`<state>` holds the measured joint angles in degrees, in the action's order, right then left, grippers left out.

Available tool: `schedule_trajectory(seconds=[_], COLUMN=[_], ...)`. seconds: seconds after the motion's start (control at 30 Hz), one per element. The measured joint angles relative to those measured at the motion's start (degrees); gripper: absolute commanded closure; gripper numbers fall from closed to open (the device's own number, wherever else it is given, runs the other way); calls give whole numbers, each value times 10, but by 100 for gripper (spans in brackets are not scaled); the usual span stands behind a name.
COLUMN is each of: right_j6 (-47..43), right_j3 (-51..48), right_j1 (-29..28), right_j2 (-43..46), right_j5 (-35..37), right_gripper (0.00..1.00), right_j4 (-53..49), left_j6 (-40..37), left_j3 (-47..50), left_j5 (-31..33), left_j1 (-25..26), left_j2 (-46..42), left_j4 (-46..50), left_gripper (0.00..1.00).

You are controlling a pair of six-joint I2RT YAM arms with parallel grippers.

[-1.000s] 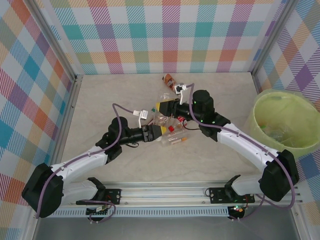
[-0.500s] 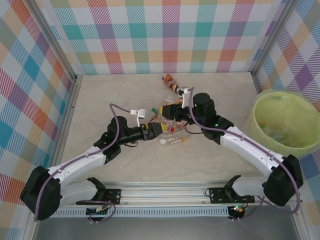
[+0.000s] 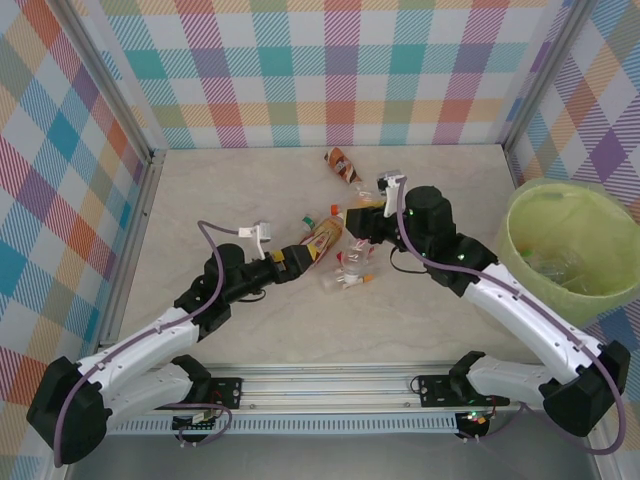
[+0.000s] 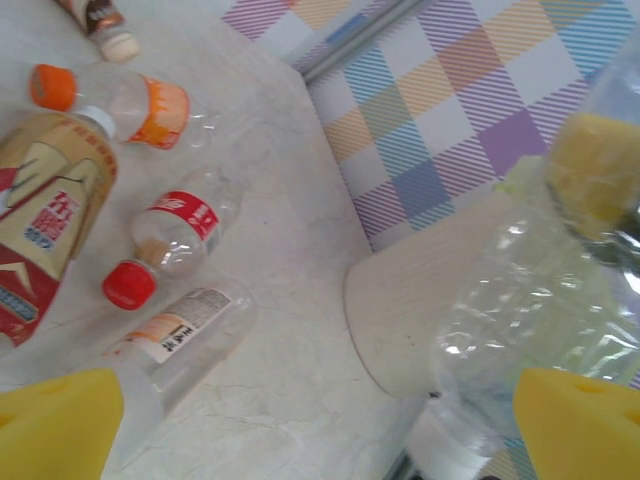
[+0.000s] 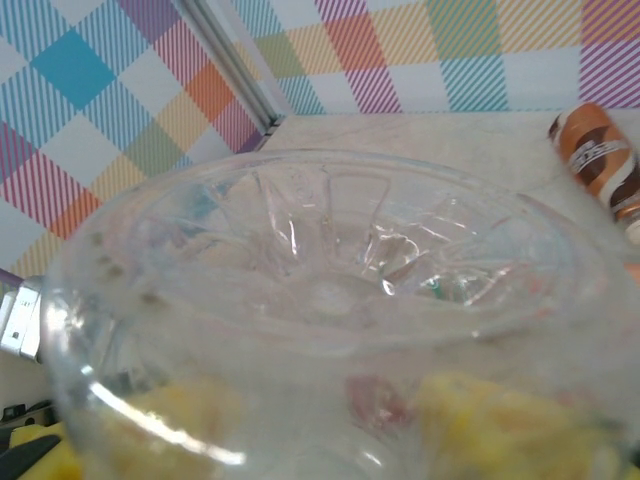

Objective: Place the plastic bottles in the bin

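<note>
My right gripper (image 3: 362,222) is shut on a clear plastic bottle (image 5: 330,290), whose ribbed base faces the right wrist camera, with the yellow pads (image 5: 500,420) showing through it. That bottle (image 4: 520,300) hangs at the right of the left wrist view. My left gripper (image 3: 298,254) is open with nothing between its yellow fingertips (image 4: 55,430). Just past it on the table lie a tan-labelled bottle (image 3: 322,235), a red-labelled bottle (image 4: 175,225), an orange-capped bottle (image 4: 130,98) and a clear bottle with a white label (image 4: 180,335). The pale yellow-green bin (image 3: 520,225) stands at the far right.
A brown bottle (image 3: 340,163) lies near the back wall, also seen in the right wrist view (image 5: 600,160). The bin holds some clear bottles (image 3: 560,265). Checked walls enclose the table on three sides. A metal rail (image 3: 330,385) runs along the near edge.
My left gripper has opened and drawn back to the left. My right gripper has moved right with the clear bottle, away from the cluster on the table.
</note>
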<state>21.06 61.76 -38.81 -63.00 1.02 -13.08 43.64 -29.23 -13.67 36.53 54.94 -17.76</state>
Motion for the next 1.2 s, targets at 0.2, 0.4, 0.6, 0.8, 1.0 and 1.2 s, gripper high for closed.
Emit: schedule_trajectory(seconds=[0.2, 0.4, 0.6, 0.8, 1.0, 1.2], right_j6=[-55, -108, -176, -275, -376, -439], right_j3=[30, 70, 99, 100, 100, 105], right_j1=[2, 2, 2, 3, 22, 87], right_j2=[46, 87, 124, 144, 152, 167], right_j5=[78, 152, 247, 343, 410, 448], right_gripper=[59, 60, 60, 60, 61, 60], right_j4=[-54, -97, -121, -104, -30, 13], left_j6=[0, 4, 12, 20, 22, 23], left_j3=[9, 12, 24, 25, 25, 28], left_j5=[48, 94, 128, 148, 153, 163], left_j1=[0, 0, 0, 0, 0, 0], left_j2=[-12, -16, -18, -17, -9, -9], left_j4=[33, 58, 74, 78, 80, 88], left_gripper=[0, 0, 0, 0, 0, 0])
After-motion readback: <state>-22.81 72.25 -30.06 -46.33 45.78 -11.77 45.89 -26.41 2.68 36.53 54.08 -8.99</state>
